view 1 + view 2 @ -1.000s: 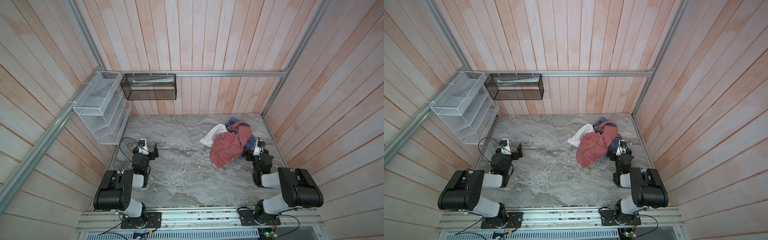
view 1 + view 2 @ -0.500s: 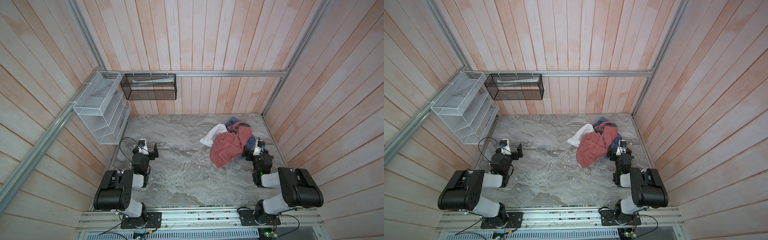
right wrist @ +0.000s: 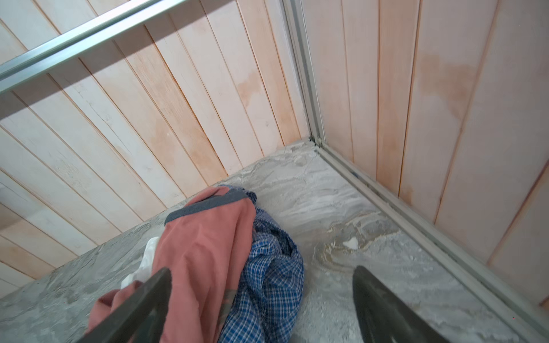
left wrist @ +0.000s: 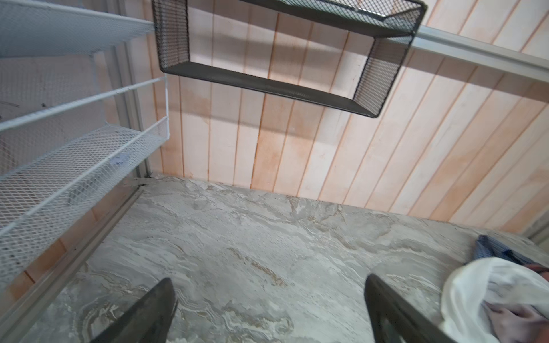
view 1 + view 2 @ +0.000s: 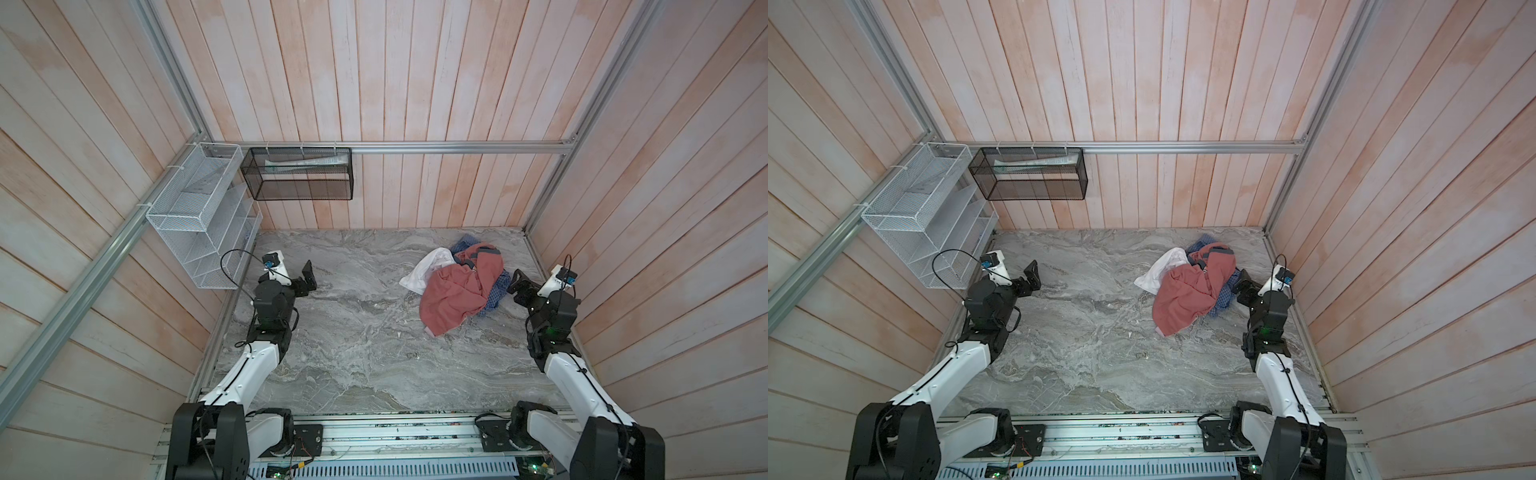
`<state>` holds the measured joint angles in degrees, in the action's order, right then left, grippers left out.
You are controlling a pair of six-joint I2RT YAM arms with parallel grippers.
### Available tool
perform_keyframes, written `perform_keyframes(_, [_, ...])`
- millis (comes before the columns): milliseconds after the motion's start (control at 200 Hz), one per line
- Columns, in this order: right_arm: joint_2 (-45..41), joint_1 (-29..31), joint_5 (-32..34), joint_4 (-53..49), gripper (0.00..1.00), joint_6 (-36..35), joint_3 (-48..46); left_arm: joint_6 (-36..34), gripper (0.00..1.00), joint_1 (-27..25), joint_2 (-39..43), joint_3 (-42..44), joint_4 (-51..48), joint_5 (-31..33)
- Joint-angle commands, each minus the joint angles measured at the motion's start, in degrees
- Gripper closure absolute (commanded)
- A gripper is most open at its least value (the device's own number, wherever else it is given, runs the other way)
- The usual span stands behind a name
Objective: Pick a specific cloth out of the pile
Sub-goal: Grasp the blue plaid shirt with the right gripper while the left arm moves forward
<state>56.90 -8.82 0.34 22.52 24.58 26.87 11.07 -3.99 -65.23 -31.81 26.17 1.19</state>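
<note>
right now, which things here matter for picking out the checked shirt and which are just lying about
Belongs to the job:
blue-and-white checked woven shirt
heap of soft garments around it
salmon-pink garment with grey trim on top
plain white cloth
open right gripper at the heap's edge

Just lying about:
white wire mesh rack
black mesh basket
open left gripper, far off

One pile (image 5: 461, 282): crumpled heap at far right of grey marbled tabletop (image 5: 340, 332), near the corner. Blue-and-white checked shirt (image 3: 267, 285) bunched low, mostly buried under salmon-pink garment (image 5: 449, 299); checked folds show at the heap's right and far edges. White cloth (image 5: 424, 272) on its left.
</note>
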Motion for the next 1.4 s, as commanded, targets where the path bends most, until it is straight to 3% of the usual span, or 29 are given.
perform_keyframes(0, [-2.7,-0.1,-2.8,-18.1,0.05,8.0,0.8,2.7,0.0,-3.3,1.3,-0.2,-7.5,0.7])
perform_keyframes(135, [-3.4,-0.1,-6.5,-19.6,0.06,10.4,-0.9,3.6,0.0,-7.2,2.0,0.7,-8.2,0.9])
perform_keyframes(215, [-1.7,-0.2,-11.8,-17.1,0.06,9.9,-0.9,2.9,0.0,-9.1,2.2,1.0,-8.9,1.1])
perform_keyframes(305, [1.6,-1.2,-13.3,-16.4,0.06,9.6,-0.7,2.6,0.0,-9.7,2.9,1.1,-9.1,0.5])
perform_keyframes(400, [6.0,-5.5,-20.2,-13.1,0.14,12.3,-2.0,2.2,0.0,-9.8,3.9,1.4,-8.9,-0.6])
perform_keyframes(520, [10.2,-8.5,-24.0,-7.9,0.18,13.2,-3.4,2.0,0.0,-9.8,4.3,1.6,-9.1,-1.8])
perform_keyframes(871, [27.7,-11.1,-38.6,3.1,0.32,10.6,2.3,5.0,0.0,-10.2,2.2,2.5,-8.5,-5.1])
perform_keyframes(996, [33.4,-11.6,-42.2,4.6,0.46,9.6,6.1,5.0,0.0,-11.2,2.0,2.4,-10.1,-4.8])
perform_keyframes(1166, [37.0,-12.0,-44.6,4.6,0.56,8.7,8.9,6.1,0.0,-13.0,3.2,3.2,-11.3,-2.1])
perform_keyframes(1396, [43.9,-12.8,-51.3,7.5,0.54,8.2,10.8,7.4,0.0,-15.2,3.7,3.5,-13.0,-0.2])
